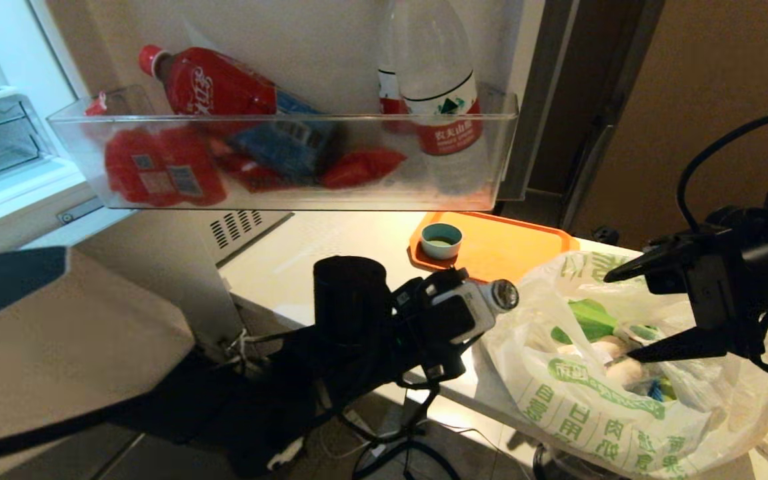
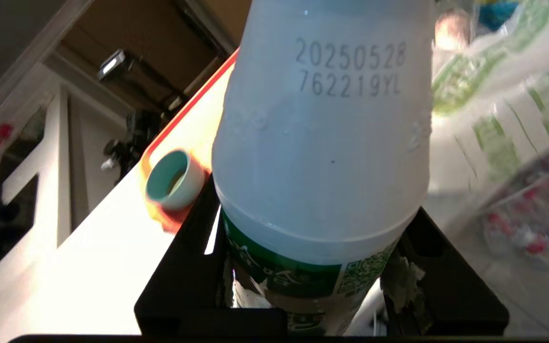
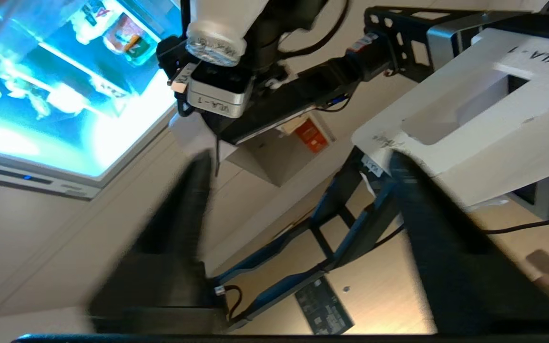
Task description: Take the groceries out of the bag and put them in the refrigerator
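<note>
Beside the bag (image 1: 631, 373) on the counter (image 1: 331, 253), my left gripper (image 2: 320, 267) is clamped on the white bottle (image 2: 322, 143); my right gripper (image 1: 637, 313) hangs over the bag, fingers apart, holding nothing.

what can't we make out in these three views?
- Head view: the white bottle is mostly hidden by the left gripper and its wrist camera; only the silvery cap shows.
- Head view: the groceries in the bag are veiled by crinkled plastic, so their count is unclear.
- Head view: packs in the refrigerator door bin are blurred by its frosted wall.
- Right wrist view: the right gripper's fingers are motion-blurred.
</note>
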Available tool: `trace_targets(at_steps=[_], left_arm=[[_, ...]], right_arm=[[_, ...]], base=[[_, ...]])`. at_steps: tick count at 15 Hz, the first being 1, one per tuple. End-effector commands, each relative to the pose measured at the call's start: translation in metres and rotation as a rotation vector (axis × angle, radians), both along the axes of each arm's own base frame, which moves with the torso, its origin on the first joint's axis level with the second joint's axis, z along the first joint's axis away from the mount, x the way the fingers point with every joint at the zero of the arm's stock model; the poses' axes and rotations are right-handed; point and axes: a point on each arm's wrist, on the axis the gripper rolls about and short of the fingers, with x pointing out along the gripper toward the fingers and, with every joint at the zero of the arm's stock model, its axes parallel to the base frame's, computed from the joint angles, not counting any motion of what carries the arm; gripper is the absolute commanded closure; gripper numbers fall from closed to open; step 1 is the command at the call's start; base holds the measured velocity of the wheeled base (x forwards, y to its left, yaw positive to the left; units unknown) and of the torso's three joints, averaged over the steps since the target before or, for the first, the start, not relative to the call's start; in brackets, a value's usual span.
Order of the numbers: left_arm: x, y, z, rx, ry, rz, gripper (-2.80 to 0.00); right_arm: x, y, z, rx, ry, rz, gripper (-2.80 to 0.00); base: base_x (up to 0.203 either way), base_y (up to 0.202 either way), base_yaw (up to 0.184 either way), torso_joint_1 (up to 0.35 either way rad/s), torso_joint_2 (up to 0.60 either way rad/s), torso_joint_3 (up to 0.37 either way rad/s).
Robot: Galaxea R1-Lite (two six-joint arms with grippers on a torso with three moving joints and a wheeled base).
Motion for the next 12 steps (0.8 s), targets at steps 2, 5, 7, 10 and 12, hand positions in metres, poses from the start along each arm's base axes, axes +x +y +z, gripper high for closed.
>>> trace_targets(at_steps=[2,5,7,10,12], left_arm=[[-0.016,0.047,0.021,-0.009,-0.012,0.057,0.0],[-0.028,0.079,0.027,-0.009,-0.008,0.103,0.0],[-0.035,0.092,0.033,-0.019,-0.018,0.122,0.0],[-0.042,0.098,0.043,-0.042,-0.042,0.126,0.0],[-0.044,0.104,0.049,-0.069,-0.043,0.138,0.0]], right_arm=[[-0.004,-0.004,0.005,-0.001,-0.015,-0.015,0.0],[-0.007,-0.006,0.004,-0.111,-0.012,0.0,0.0],[-0.017,-0.007,0.004,-0.24,-0.005,0.022,0.0],[-0.035,-0.009,-0.006,-0.465,0.045,0.067,0.0],[-0.039,-0.012,-0.012,-0.65,0.029,0.094,0.0]], base=[[0.0,0.0,0.0,0.0,0.0,0.0],[0.0,0.0,0.0,0.0,0.0,0.0],[0.0,0.0,0.0,0.0,0.0,0.0],[0.0,0.0,0.0,0.0,0.0,0.0],[0.0,0.0,0.0,0.0,0.0,0.0]])
